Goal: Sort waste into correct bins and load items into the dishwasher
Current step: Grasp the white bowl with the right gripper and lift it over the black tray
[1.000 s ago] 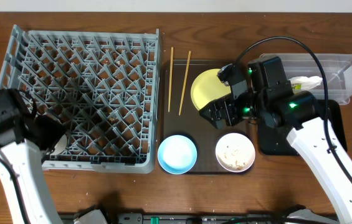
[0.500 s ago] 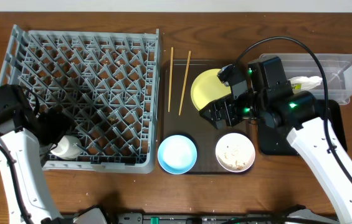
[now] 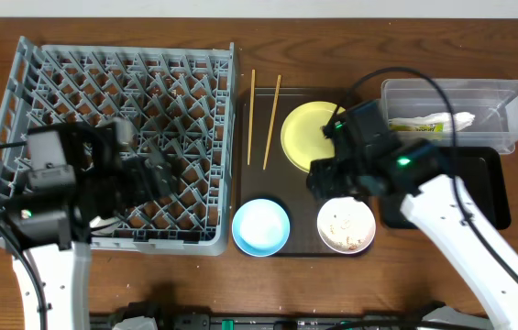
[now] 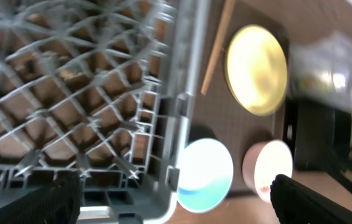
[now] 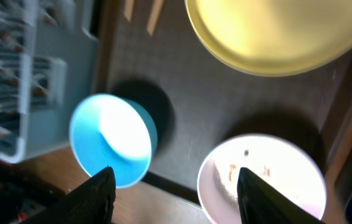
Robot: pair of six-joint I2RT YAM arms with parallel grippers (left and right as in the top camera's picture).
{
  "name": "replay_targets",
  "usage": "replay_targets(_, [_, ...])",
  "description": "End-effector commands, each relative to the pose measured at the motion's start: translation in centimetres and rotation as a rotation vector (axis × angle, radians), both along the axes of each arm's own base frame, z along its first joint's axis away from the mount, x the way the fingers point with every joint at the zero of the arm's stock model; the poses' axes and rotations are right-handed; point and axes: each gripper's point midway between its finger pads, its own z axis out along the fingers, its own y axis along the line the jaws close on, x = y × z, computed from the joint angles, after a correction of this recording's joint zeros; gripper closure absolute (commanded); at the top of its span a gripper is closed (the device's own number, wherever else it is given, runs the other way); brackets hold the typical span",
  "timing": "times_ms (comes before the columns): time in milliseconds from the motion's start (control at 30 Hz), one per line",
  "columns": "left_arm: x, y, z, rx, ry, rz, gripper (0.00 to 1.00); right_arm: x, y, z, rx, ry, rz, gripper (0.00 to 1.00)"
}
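Observation:
My left gripper [image 4: 176, 205] is wide open and empty, above the grey dish rack's [image 3: 148, 82] right side. My right gripper [image 5: 176, 196] is open and empty, above the gap between the light blue bowl [image 5: 110, 140] and the white bowl [image 5: 269, 180], which holds beige crumbs. The yellow plate [image 3: 309, 128] lies behind them, partly under the right arm. Two chopsticks [image 3: 251, 115] lie left of the plate. The clear tub [image 3: 506, 96] holds the white napkin [image 3: 448, 119] and the green wrapper [image 3: 419, 128]. The black tray [image 3: 488, 188] is partly hidden by the arm.
Plate and bowls sit on a dark brown serving tray [image 3: 281, 174] between the rack and the bins. A whitish object [image 3: 103, 220] shows in the rack's front left, mostly under the left arm. Bare wood table [image 3: 194, 284] runs along the front.
My left arm has swung right across the rack toward its right side. My right gripper has moved forward off the plate to above the bowls, uncovering more of the plate.

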Motion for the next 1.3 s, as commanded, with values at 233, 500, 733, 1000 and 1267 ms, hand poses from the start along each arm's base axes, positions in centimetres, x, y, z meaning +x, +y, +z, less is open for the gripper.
replay_targets(233, [-0.2,-0.1,0.2,0.164,-0.035,-0.052,0.02,-1.9,-0.6,-9.2,-0.34,0.17,-0.095,0.55])
replay_targets(500, [-0.1,-0.1,0.3,0.164,-0.041,-0.051,0.02,-3.2,-0.3,-14.1,-0.413,0.313,-0.085,0.67])
replay_targets(733, [-0.1,-0.1,0.2,0.164,-0.038,-0.052,0.02,-3.1,-0.3,-14.3,-0.412,0.325,-0.09,0.99])
replay_targets(1000, [-0.1,-0.1,0.2,0.164,-0.038,-0.052,0.02,-1.2,-0.5,-10.7,-0.281,0.243,-0.069,0.99])
replay_targets(1267, [-0.1,-0.1,0.3,0.164,-0.041,-0.051,0.01,3.3,-2.6,0.2,0.217,0.037,-0.093,0.99])
